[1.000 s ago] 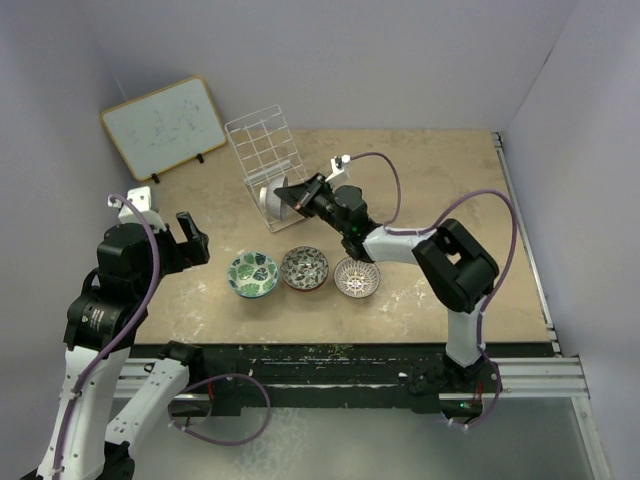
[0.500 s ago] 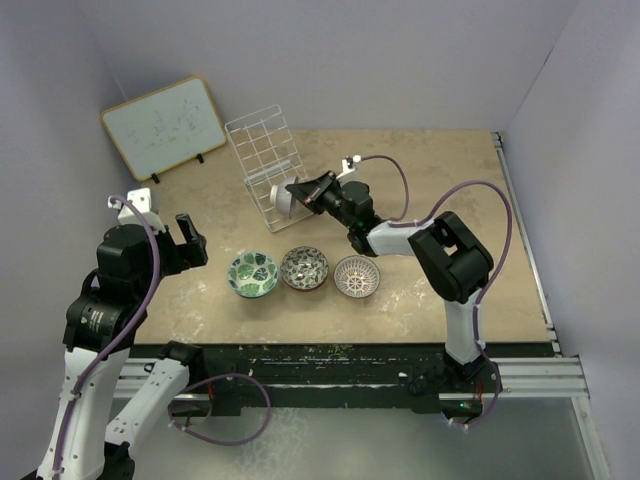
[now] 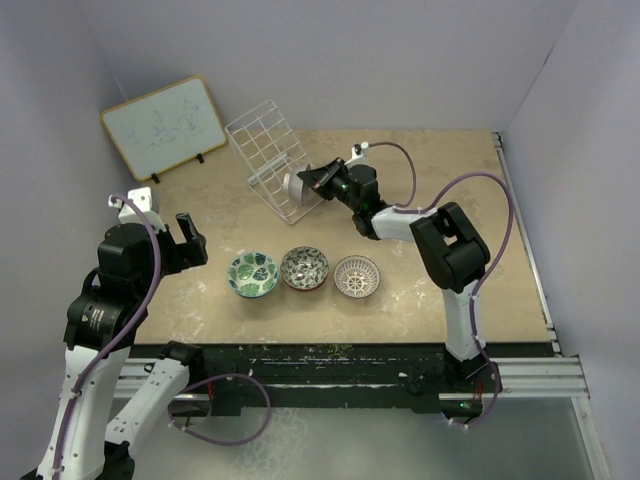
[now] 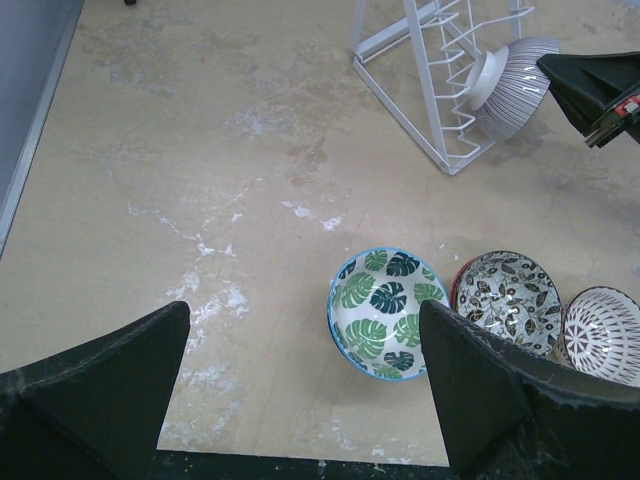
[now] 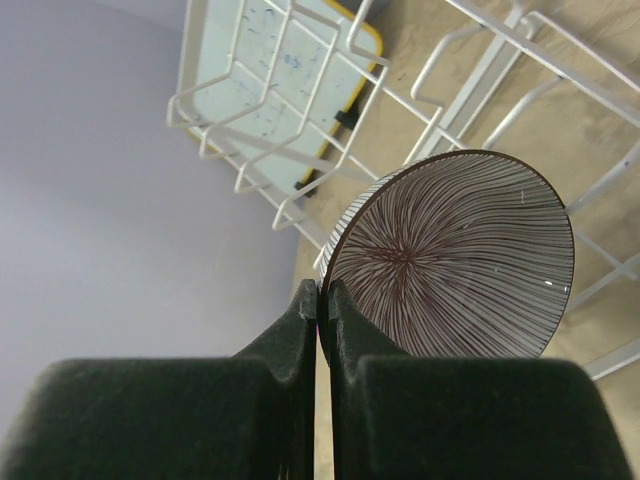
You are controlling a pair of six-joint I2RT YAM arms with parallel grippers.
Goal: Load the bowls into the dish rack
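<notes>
The white wire dish rack [image 3: 266, 150] stands at the back of the table. My right gripper [image 3: 320, 179] is shut on the rim of a striped purple-brown bowl [image 3: 297, 186] and holds it on edge at the rack's lower front wires. In the right wrist view the gripper [image 5: 322, 300] pinches the bowl [image 5: 460, 260] in front of the rack [image 5: 300, 190]. Three bowls sit in a row near the front: green leaf [image 3: 253, 272], grey-brown [image 3: 304, 268], white with a dark pattern. My left gripper [image 3: 190, 238] is open and empty, left of the green leaf bowl [image 4: 387, 312].
A wood-framed whiteboard [image 3: 163, 126] leans at the back left, beside the rack. The left wrist view also shows the rack [image 4: 430, 90], the held bowl [image 4: 512, 85], the grey-brown bowl [image 4: 505, 300] and the white bowl [image 4: 603, 335] with a dark pattern. White walls enclose the table.
</notes>
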